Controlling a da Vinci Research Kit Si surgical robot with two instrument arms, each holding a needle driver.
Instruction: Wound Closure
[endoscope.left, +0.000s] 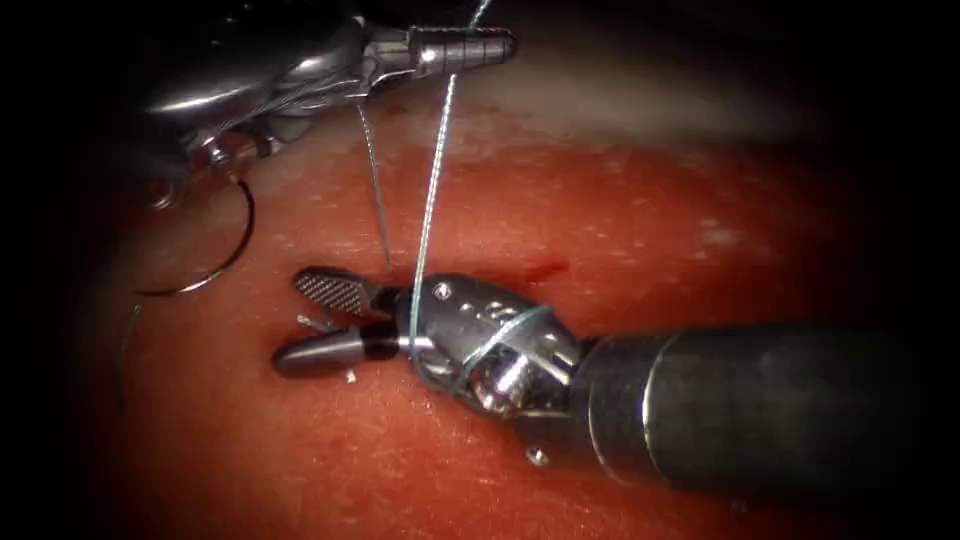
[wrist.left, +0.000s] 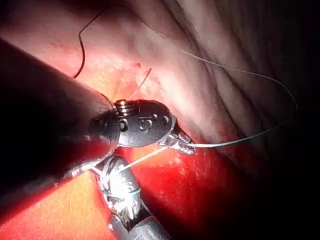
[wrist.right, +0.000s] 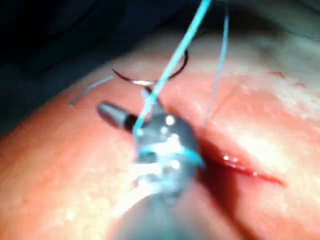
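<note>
My right tool (endoscope.left: 318, 322) lies low over the tissue (endoscope.left: 640, 230) with its jaws open and holding nothing. A short thread end (endoscope.left: 312, 322) sits between them. The blue thread (endoscope.left: 432, 180) is looped around this tool's wrist (endoscope.left: 480, 345) and runs up past my left tool (endoscope.left: 480, 45), whose jaws are shut on the thread (wrist.left: 235, 142). A second strand (endoscope.left: 375, 180) runs from the left tool down into the tissue beside the cut (endoscope.left: 540, 270). The curved needle (endoscope.left: 238, 240) lies free on the tissue, left of the cut, held by neither tool.
Red fluid marks the cut (wrist.right: 250, 170). A loose thread piece (endoscope.left: 128, 335) lies at the far left near the needle. The right tool's thick shaft (endoscope.left: 760, 400) covers the near right part of the tissue.
</note>
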